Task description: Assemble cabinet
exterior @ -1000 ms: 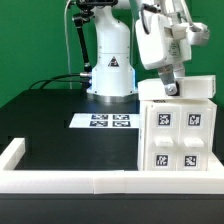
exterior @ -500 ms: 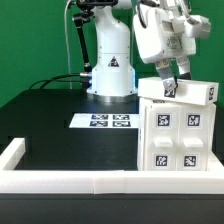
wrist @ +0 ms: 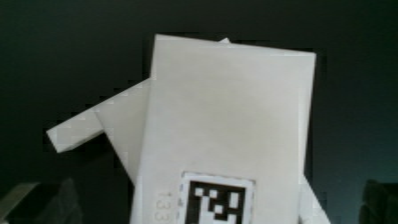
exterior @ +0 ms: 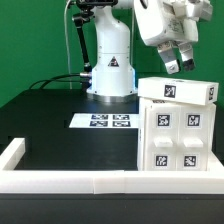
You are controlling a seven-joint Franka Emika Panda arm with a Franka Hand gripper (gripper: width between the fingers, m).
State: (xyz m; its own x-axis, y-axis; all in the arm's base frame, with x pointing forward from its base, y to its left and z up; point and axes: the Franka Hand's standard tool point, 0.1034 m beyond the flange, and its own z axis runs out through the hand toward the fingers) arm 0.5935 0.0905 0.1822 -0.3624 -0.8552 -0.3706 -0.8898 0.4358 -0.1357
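The white cabinet body [exterior: 178, 140] stands at the exterior view's right, with several tags on its front. A white top panel [exterior: 180, 92] with two tags lies across the body, slightly overhanging. My gripper [exterior: 180, 63] hangs above that panel, open and empty, clear of it. In the wrist view the panel [wrist: 222, 110] fills the middle, one of its tags [wrist: 222, 200] near the edge of the picture, and a white part [wrist: 89, 125] sticks out to one side below it. My dark fingertips [wrist: 50, 200] show faintly, wide apart, on either side of the panel.
The marker board [exterior: 110, 122] lies flat on the black table in front of the robot base [exterior: 110, 75]. A low white border frame [exterior: 60, 182] runs along the table's near edge and left corner. Cables [exterior: 60, 80] trail behind the base.
My gripper has let go of the top panel and risen up and slightly toward the exterior view's right. The panel stays on the cabinet body, its front tag now uncovered.
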